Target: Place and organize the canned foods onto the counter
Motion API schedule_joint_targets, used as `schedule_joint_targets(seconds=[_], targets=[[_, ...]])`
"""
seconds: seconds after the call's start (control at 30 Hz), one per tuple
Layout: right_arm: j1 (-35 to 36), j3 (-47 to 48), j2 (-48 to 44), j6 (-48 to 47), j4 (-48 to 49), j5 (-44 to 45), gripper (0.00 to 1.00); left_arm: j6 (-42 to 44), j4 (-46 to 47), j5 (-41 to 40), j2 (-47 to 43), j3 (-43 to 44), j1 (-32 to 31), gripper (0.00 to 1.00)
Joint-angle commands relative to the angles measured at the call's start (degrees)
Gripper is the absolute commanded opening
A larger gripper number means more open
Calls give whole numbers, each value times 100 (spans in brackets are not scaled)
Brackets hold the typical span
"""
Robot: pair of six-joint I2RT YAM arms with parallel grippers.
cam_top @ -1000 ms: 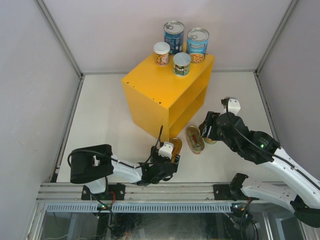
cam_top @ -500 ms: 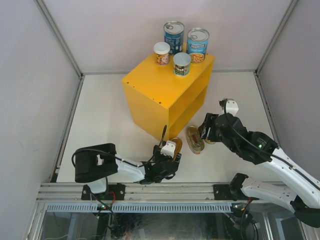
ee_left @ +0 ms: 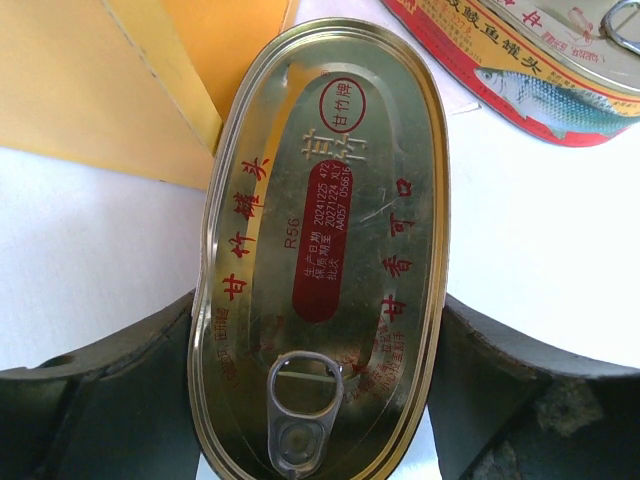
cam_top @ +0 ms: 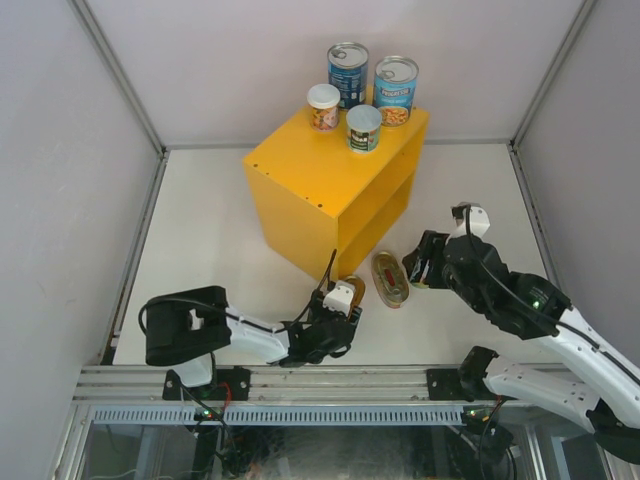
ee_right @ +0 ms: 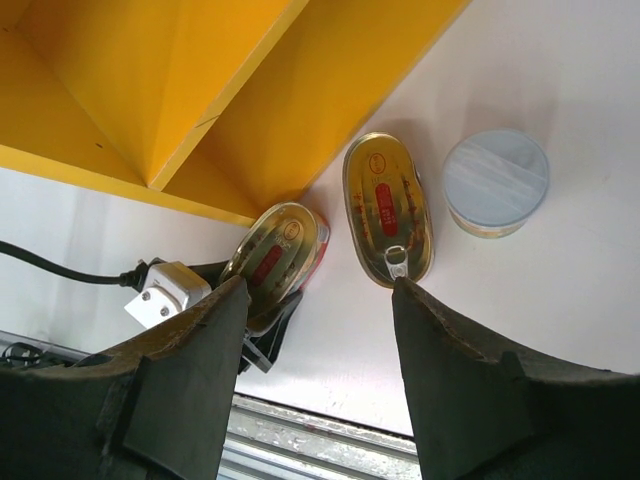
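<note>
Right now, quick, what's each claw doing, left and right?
Left claw: closed on the oval pull-tab tin.
Right claw: open, holding nothing.

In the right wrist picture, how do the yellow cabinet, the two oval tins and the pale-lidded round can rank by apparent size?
1. yellow cabinet
2. free oval tin
3. pale-lidded round can and held oval tin in the left gripper: about alike; that tin is partly hidden.

From above, my right tool (cam_top: pixel 420 268) covers the short can (ee_right: pixel 496 182). On the left wrist feed, the gripped tin (ee_left: pixel 320 250) and loose tin (ee_left: pixel 530 85) run off-frame.
</note>
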Motion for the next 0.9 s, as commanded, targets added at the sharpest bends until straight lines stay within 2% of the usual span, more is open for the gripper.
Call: schedule_joint_targets(seconds=[0.0, 0.17, 0.43, 0.63, 0.87], targets=[[46, -166, -200, 143, 129, 88, 60, 218, -182, 36, -432, 268, 19, 39], [41, -287, -333, 185, 173, 77, 60, 291, -393, 104, -691, 273, -13, 25], [42, -401, -545, 207, 165, 108, 59, 326, -816, 84, -1042, 344, -159, 16], [47, -465, -731, 217, 138, 129, 59, 347, -1042, 23, -1181, 453, -306, 13], [44, -466, -844, 265, 21, 174, 59, 336, -1133, -161, -1414, 423, -484, 0]])
